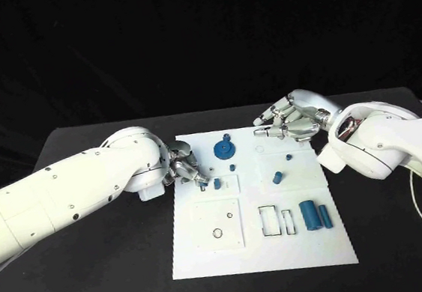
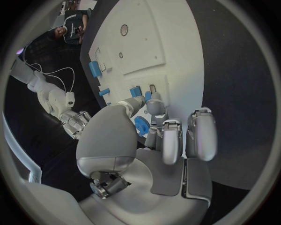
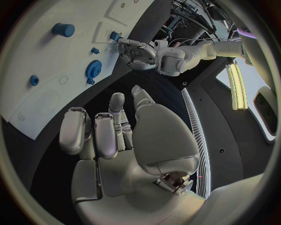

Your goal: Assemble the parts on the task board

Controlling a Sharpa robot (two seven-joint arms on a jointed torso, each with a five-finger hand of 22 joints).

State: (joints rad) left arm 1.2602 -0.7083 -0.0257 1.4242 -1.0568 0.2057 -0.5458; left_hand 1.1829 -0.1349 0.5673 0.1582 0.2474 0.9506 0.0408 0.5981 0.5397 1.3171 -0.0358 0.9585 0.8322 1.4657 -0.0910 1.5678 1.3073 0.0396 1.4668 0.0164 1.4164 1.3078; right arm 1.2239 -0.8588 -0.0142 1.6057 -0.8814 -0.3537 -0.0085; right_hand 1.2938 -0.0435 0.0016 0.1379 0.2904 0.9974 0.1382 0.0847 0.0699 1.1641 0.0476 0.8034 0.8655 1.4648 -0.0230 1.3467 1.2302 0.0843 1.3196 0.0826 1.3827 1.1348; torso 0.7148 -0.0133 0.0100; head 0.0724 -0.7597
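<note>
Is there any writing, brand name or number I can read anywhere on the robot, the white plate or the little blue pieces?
No readable text in any view.
The task board bears only outlines of rectangles and circles, no letters or numbers.
The blue parts, such as the gear and the cylinder, are plain.
The left hand and right hand show no legible markings.

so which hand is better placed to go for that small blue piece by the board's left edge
Left. The left hand is already at the board's left edge with its fingertips right at the small blue piece. The right hand hangs over the board's far right corner, holding nothing, farther away.
</note>
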